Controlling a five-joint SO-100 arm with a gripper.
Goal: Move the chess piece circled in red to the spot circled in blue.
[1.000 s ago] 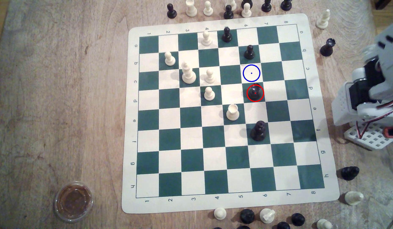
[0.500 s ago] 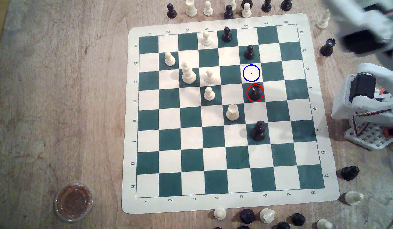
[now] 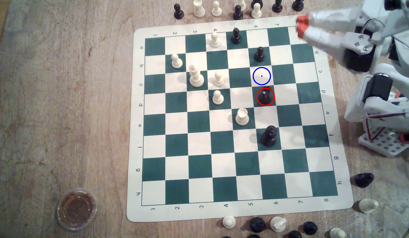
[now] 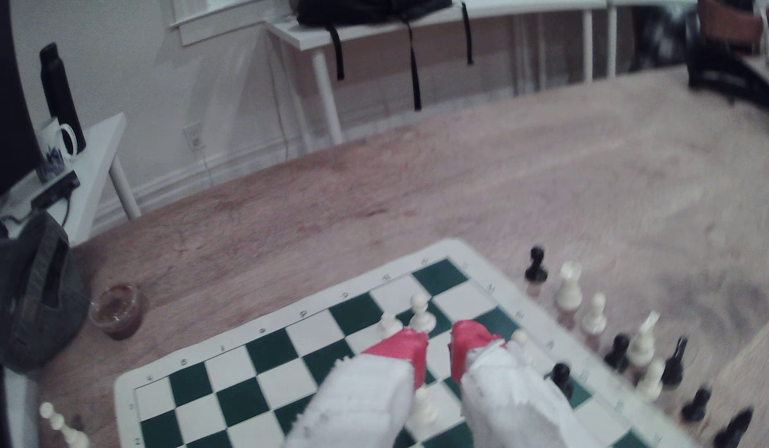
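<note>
While the arm (image 3: 368, 45) reaches in from the exterior view's right, its white links fold above the base and the forearm slants toward the far right corner of the chessboard (image 3: 336, 146). The claw (image 3: 299, 24) hangs over that corner, its two red-tipped fingers (image 4: 402, 349) slightly parted with nothing between them. Seen from the wrist view, the claw (image 4: 438, 353) points across the board toward its far edge.

The chess piece (image 3: 265, 96), glossy black and ringed in red, stands upright on a green square, well apart from the claw. The spot (image 3: 261, 76), a cream square ringed in blue, adjoins that square on the side nearer the claw's corner and is bare.

Relative to the chess piece: a black pawn (image 3: 259, 54) stands just beyond the spot in the same file; a second black pawn (image 3: 236, 36) stands farther, near the board's far edge; a taller black piece (image 3: 269, 136) stands two squares nearer the camera; a white rook (image 3: 242, 116) stands diagonally adjacent. White pawns and a tall white piece (image 3: 196, 76) cluster toward the exterior view's left. Captured pieces line the desk (image 3: 61, 91) beyond the board's edges, and a small lidded cup (image 3: 76, 208) sits near the board's near left corner.
</note>
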